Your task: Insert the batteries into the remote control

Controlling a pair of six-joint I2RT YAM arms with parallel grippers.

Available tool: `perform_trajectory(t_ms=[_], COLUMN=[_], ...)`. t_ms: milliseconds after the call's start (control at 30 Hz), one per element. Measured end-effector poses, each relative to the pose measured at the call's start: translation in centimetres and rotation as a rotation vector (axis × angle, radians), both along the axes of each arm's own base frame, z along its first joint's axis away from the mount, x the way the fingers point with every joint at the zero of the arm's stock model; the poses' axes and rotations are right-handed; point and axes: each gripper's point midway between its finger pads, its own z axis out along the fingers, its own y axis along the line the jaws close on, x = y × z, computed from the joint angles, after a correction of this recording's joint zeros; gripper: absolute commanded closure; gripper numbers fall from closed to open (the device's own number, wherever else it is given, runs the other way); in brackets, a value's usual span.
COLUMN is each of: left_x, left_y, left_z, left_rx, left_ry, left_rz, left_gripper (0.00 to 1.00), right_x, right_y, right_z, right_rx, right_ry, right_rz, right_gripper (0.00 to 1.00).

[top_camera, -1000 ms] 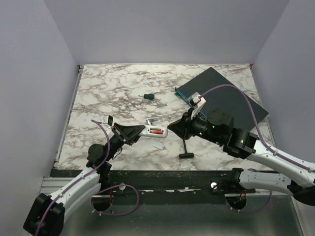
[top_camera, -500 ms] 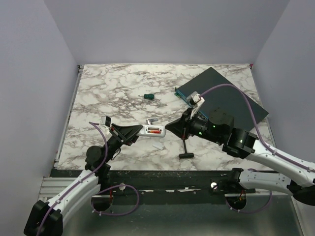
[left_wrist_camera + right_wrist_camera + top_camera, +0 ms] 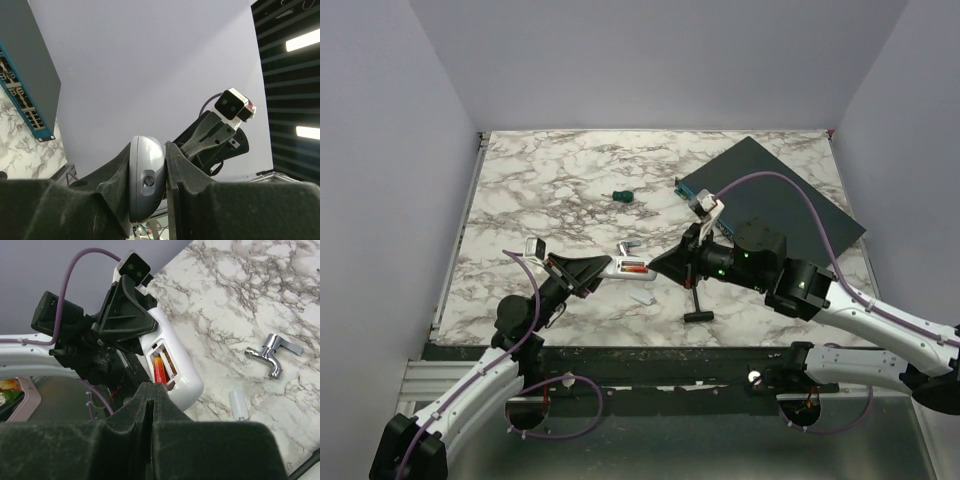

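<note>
My left gripper [image 3: 603, 268] is shut on the white remote control [image 3: 623, 267] and holds it well above the table; the left wrist view shows its rounded end [image 3: 146, 180] clamped between the fingers. The back compartment is open, with one orange-red battery [image 3: 158, 369] lying in it; it also shows from above [image 3: 635, 267]. My right gripper [image 3: 655, 264] is shut, and its closed fingertips [image 3: 152, 386] touch the near end of that battery. No other battery is in view.
A small white cover [image 3: 238, 404] lies on the marble beside the remote. A silver bent metal piece [image 3: 272, 352] lies past it. A green-handled screwdriver [image 3: 621, 196], a black T-shaped tool [image 3: 697, 295] and a dark teal box [image 3: 790, 205] are on the table.
My right gripper has moved left, up to the remote's open compartment. The left gripper with the remote has barely moved.
</note>
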Motion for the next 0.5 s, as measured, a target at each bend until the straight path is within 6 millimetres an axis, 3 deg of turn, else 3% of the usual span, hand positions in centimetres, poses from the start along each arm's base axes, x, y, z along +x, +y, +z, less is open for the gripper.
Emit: perform_trajectory(t_ms=[267,500], left_x=[0.2,0.5], left_y=[-0.1,-0.3], left_z=[-0.6,-0.8], left_rx=[0.023,0.065], left_ry=[0.016,0.025], left_rz=[0.004,0.014], left_gripper=[1.00,1.00], right_x=[-0.7,-0.9], right_y=[-1.0,-1.1], right_z=[1.8,1.4], right_rx=[0.033,0.028], right_ry=[-0.060,-0.056], right_rz=[0.018,0.029], right_gripper=[0.96,0.96])
